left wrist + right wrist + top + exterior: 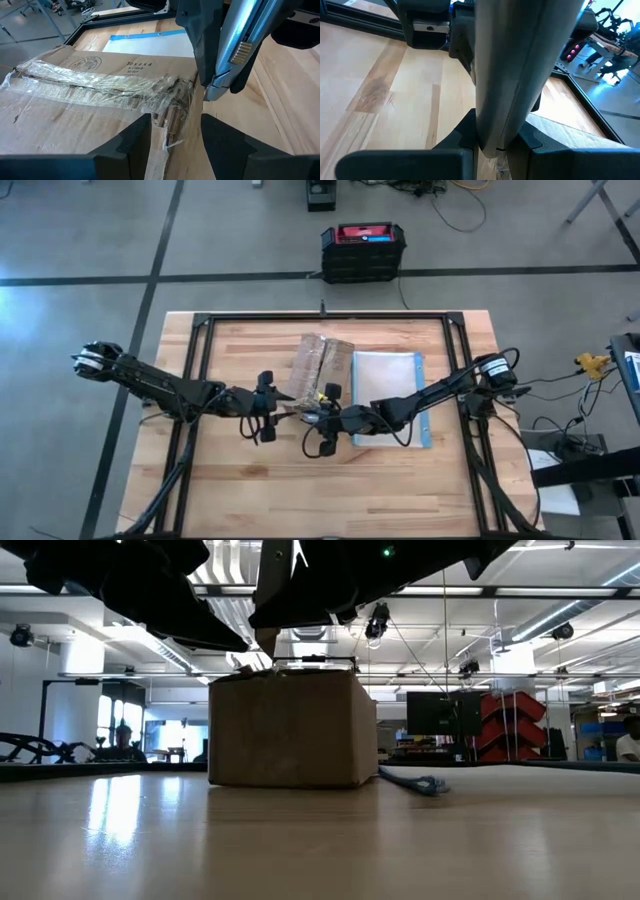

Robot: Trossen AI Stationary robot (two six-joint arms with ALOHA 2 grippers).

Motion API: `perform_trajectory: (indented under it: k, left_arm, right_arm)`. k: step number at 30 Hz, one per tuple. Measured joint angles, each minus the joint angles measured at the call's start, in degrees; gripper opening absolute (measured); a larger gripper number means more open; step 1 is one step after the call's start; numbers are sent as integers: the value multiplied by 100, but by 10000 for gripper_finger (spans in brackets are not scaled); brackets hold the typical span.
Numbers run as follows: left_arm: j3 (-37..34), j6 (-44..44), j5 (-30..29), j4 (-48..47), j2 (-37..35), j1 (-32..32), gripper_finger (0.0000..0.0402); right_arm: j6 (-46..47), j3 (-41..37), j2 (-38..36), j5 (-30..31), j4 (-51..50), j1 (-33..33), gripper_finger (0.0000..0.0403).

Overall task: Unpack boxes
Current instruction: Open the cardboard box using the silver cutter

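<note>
Box (322, 366) sits mid-table beside a clear pouch (388, 395). Right gripper (325, 418) is clenched on what looks like a box cutter (235, 47) at the torn tape (95, 82). Left gripper (266, 408) straddles the box corner, jaws apart, grasping nothing. Blade could snag tape and drag the unheld box.
</note>
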Motion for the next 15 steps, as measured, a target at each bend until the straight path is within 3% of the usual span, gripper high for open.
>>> perform_trajectory:
  k: [15]
  left_arm:
    - [0, 0, 0, 0, 0, 0, 178]
  right_arm:
    - [-25, 12, -42, 0, 2, 0, 42]
